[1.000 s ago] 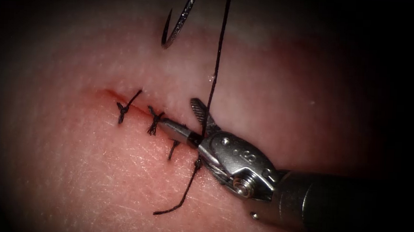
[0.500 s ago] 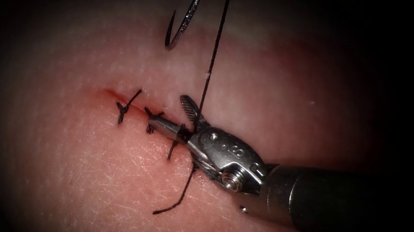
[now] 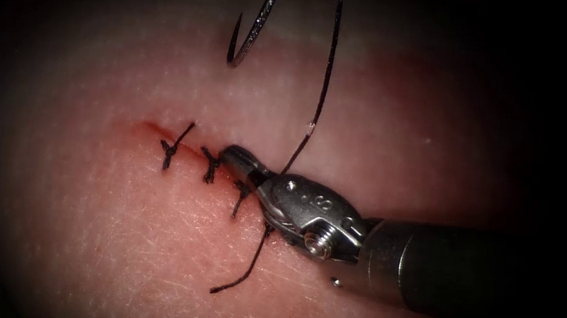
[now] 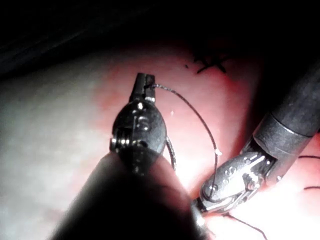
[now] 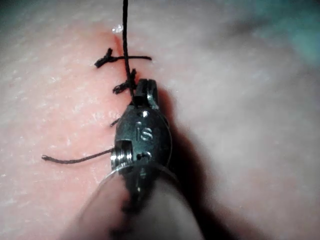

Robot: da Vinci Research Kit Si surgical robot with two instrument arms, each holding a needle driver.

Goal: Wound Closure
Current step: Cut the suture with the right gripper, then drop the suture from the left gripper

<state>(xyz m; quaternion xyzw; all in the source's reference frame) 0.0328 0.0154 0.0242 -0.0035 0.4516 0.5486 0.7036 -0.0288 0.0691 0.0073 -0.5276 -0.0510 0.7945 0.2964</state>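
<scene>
The right pincer (image 3: 241, 160) gripped the thread (image 3: 323, 83) at the cut (image 3: 187, 151); the left pincer (image 4: 145, 82) held the needle (image 3: 251, 31) clear above the tissue (image 3: 99, 220).

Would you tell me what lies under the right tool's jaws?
The right tool, shut on the thread, lies over the cut beside the third stitch; the cut beneath it is hidden.

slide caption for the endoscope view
Right tool shut on thread beside stitched cut; needle hangs above tissue.
</scene>
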